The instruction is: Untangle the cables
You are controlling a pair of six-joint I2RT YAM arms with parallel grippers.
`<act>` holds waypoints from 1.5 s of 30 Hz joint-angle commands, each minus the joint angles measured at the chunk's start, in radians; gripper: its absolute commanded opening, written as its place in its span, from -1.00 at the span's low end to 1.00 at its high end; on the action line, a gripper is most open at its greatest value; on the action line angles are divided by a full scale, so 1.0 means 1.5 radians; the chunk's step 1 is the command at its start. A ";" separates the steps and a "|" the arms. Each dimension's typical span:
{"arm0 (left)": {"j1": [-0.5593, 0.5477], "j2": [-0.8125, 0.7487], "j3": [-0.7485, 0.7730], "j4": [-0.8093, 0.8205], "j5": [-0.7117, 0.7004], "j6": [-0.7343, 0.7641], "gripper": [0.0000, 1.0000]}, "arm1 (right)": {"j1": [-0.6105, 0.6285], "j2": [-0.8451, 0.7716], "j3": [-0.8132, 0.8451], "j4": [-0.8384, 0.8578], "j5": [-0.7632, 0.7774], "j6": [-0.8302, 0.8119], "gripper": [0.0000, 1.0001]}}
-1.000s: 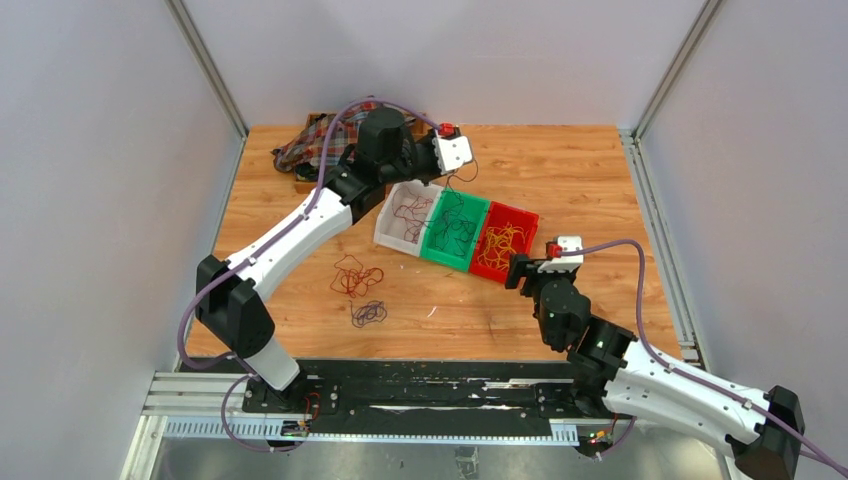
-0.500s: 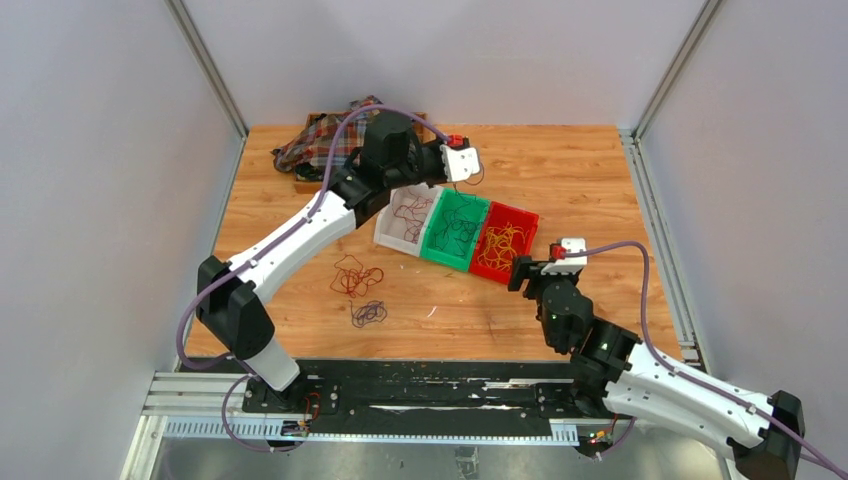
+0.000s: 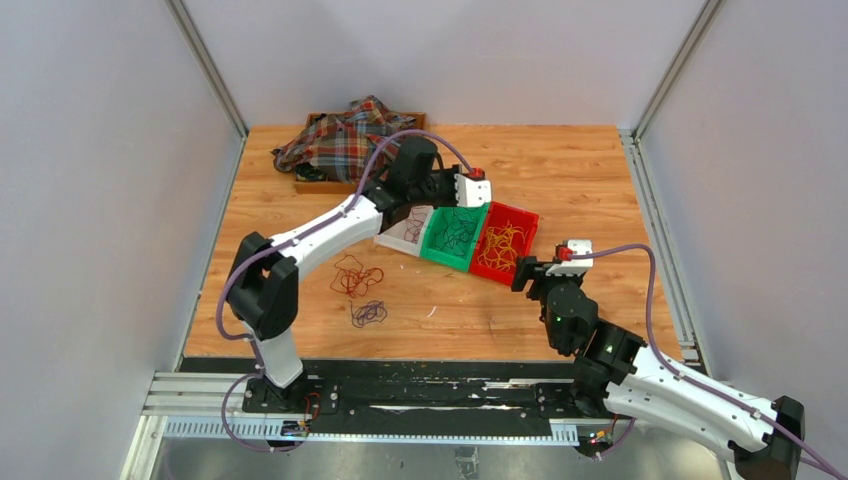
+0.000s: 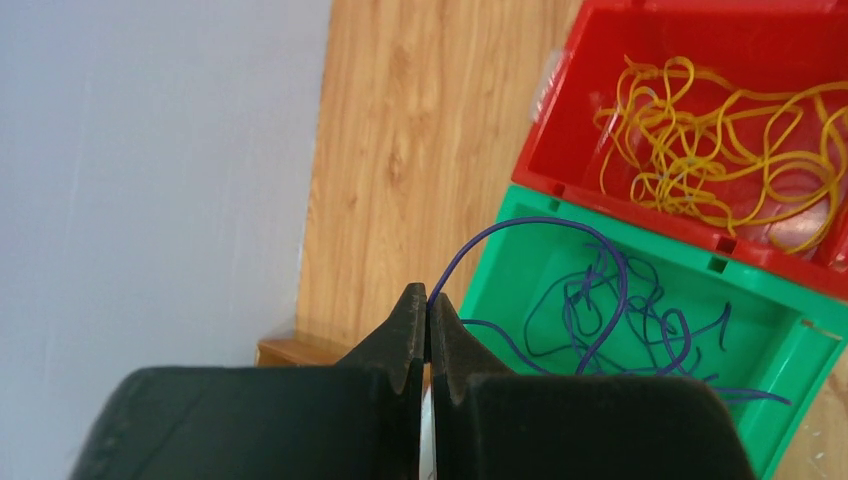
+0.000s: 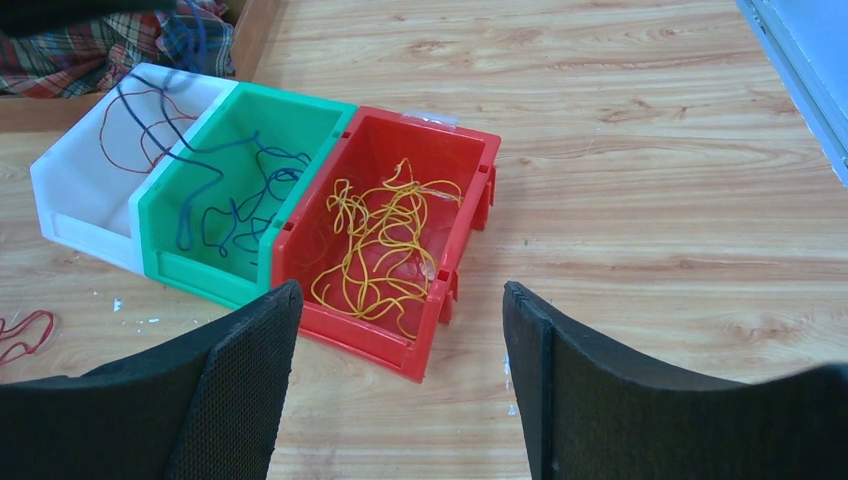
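Robotics laboratory test cell, plain pale wall panels (image 3: 90, 200) enclosing three sides, aluminium profile struts (image 3: 208, 70) at the corners, wooden table (image 3: 580, 160), left arm (image 3: 320, 228) and right arm (image 3: 690, 395) bolted to a slotted metal rail (image 3: 190, 403) at the near edge

Item 1: my left gripper (image 4: 428, 305), jaws pressed together on one blue-purple cable (image 4: 540, 221), which arcs from my tips over into the green bin (image 4: 495, 265)
Item 2: green bin, holding a loose heap of blue-purple cables (image 4: 600, 310)
Item 3: red bin (image 4: 570, 100), touching the green one, holding yellow-orange cables (image 4: 700, 140)
Item 4: wooden worktop (image 4: 420, 130) beneath; pale wall (image 4: 150, 170) at left
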State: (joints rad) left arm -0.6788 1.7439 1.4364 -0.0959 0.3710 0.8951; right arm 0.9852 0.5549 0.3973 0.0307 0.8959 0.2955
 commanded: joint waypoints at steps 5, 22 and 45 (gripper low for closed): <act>-0.014 0.095 0.027 0.011 -0.111 0.113 -0.99 | -0.007 -0.016 -0.003 -0.004 0.034 0.003 0.46; -0.020 0.192 0.113 -0.191 -0.079 0.116 -0.33 | -0.015 -0.043 -0.002 -0.026 0.043 0.001 0.44; -0.007 0.208 0.374 -0.466 -0.022 0.027 0.67 | -0.016 -0.047 0.027 -0.056 0.024 0.007 0.38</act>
State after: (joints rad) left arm -0.6949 2.0384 1.9331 -0.6476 0.2749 1.0271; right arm 0.9741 0.4938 0.4026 -0.0360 0.9253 0.2951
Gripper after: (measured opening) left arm 0.853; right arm 0.697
